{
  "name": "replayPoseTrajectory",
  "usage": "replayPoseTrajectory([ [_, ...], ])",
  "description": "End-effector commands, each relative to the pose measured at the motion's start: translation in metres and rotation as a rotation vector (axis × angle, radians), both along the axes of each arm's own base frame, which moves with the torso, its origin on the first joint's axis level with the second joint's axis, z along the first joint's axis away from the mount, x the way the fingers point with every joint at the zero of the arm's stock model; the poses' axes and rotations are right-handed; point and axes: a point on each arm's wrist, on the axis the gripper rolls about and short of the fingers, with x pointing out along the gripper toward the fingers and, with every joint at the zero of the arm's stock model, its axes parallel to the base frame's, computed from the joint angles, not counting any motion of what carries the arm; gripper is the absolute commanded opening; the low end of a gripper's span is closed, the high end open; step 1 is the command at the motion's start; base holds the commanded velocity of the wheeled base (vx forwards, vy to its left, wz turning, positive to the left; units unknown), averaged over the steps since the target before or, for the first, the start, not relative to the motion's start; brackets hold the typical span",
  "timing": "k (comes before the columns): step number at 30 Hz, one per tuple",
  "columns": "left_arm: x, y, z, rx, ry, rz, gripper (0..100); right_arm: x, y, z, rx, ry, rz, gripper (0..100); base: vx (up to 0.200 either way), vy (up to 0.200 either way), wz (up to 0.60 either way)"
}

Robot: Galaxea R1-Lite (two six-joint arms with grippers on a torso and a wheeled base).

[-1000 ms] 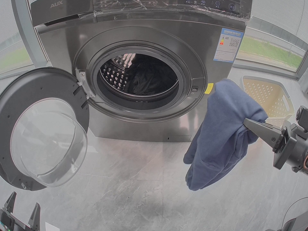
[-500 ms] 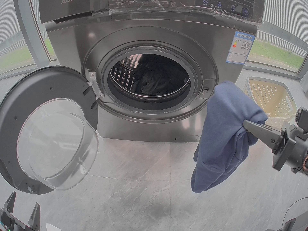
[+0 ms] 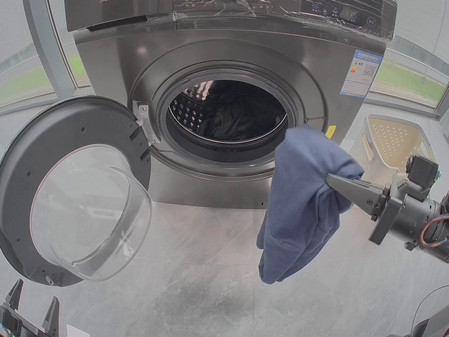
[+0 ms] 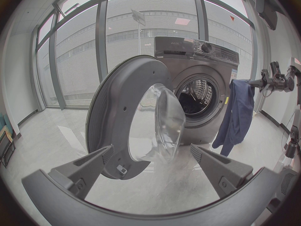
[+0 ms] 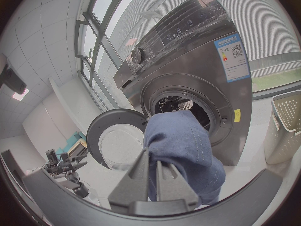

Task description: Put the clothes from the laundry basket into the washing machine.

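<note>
Head view: R gripper (image 3: 329, 179) was clamped on blue garment (image 3: 299, 197) near washing machine (image 3: 234, 47) opening. L gripper (image 4: 151, 147) sat spread apart.

The washing machine (image 3: 117, 62) is silver-grey metal with a darker top panel. Its door (image 3: 28, 164) is dark grey around clear glass. The drum (image 3: 187, 113) is shiny steel with rows of small round holes, and the clothes (image 3: 238, 118) inside are black. The garment (image 3: 304, 197) is dull blue with paler stitching lines. The laundry basket (image 3: 397, 139) is cream, patterned with little star-shaped holes, and has a grey rim. The label (image 3: 360, 73) is blue and white with coloured bars, and the sticker (image 3: 330, 131) is yellow. The floor (image 3: 187, 267) is pale grey, marbled. The right gripper (image 3: 329, 179) and the left gripper (image 4: 151, 147) are dark grey.
</note>
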Motion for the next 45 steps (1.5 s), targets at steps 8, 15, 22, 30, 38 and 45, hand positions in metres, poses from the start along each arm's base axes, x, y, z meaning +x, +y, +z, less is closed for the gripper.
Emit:
replayPoseTrajectory([
  [8, -0.012, -0.003, 0.045, 0.036, -0.192, -0.113, 100, 0.033, 0.043, 0.004, 0.078, -0.025, 0.027, 0, 0.000, 0.000, 0.00],
  [15, 0.011, -0.006, 0.055, 0.022, -0.004, -0.285, 100, 0.050, 0.067, 0.011, 0.124, -0.039, 0.036, 0, 0.000, 0.000, 0.00],
  [22, 0.039, -0.010, 0.076, -0.008, 0.104, -0.478, 100, 0.060, 0.088, 0.006, 0.166, 0.012, 0.026, 0, 0.000, 0.000, 0.00],
  [30, 0.087, -0.019, 0.087, -0.032, 0.196, -0.715, 100, 0.073, 0.098, 0.013, 0.240, -0.044, 0.005, 0, 0.000, 0.000, 0.00],
  [38, 0.128, -0.053, 0.092, -0.005, 0.224, -0.836, 100, 0.071, 0.096, 0.012, 0.238, -0.043, 0.004, 0, 0.000, 0.000, 0.00],
  [45, 0.153, -0.075, 0.088, -0.005, 0.284, -0.886, 100, 0.062, 0.094, 0.015, 0.240, -0.046, 0.019, 0, 0.000, 0.000, 0.00],
])
